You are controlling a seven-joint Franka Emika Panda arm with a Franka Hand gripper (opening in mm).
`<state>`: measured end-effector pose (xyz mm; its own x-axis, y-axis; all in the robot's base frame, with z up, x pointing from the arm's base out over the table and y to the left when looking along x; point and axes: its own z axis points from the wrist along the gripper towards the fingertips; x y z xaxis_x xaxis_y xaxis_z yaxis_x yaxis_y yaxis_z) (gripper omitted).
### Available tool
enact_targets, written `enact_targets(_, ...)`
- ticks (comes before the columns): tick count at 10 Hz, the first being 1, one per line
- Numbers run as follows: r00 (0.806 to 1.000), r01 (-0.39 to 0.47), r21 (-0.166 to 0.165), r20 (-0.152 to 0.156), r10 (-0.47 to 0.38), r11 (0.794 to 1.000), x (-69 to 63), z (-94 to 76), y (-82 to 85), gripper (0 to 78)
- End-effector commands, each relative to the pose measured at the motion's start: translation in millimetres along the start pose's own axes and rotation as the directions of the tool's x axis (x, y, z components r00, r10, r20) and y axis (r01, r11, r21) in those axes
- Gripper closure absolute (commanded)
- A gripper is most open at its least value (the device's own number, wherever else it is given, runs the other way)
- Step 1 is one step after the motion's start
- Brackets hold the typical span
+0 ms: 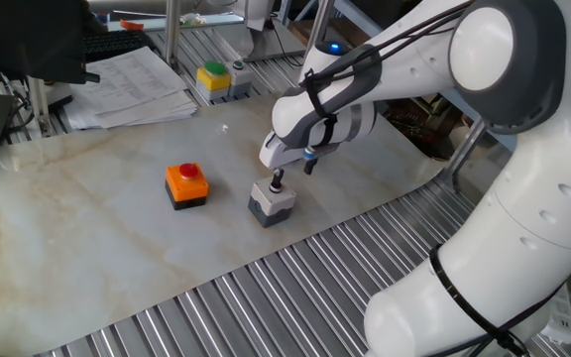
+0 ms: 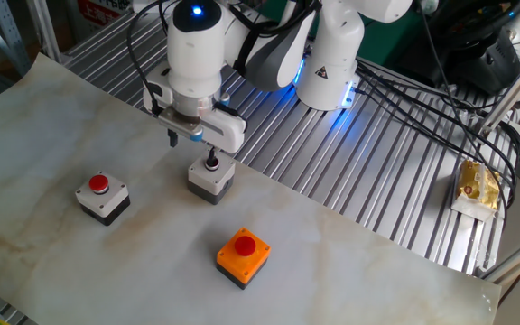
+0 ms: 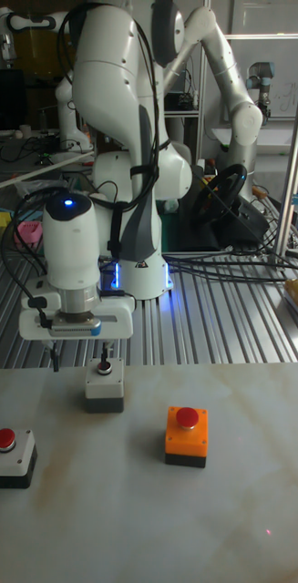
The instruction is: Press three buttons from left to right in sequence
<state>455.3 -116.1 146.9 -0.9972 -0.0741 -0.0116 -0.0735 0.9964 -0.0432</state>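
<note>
Gripper (image 2: 211, 163) over grey button box (image 2: 210, 180), orange box (image 2: 242, 256) nearby

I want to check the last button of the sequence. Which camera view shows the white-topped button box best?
The other fixed view shows the white-topped button box best: whole, with its red button, white top and black base. The tall fixed view also shows it, but at the left edge. In the one fixed view I cannot see it; the arm seems to hide it.

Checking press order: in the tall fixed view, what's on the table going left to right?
White-topped button box → grey button box, with the gripper right over its button → orange button box.
</note>
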Motion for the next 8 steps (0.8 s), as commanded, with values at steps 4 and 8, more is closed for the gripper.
enact_targets(4,1.000,0.000,-0.007,-0.024,0.000,1.000,9.2,-27.4,-6.6,0.2)
enact_targets(8,0.999,-0.015,-0.027,-0.030,0.014,1.000,11.2,-36.4,-4.0,0.2)
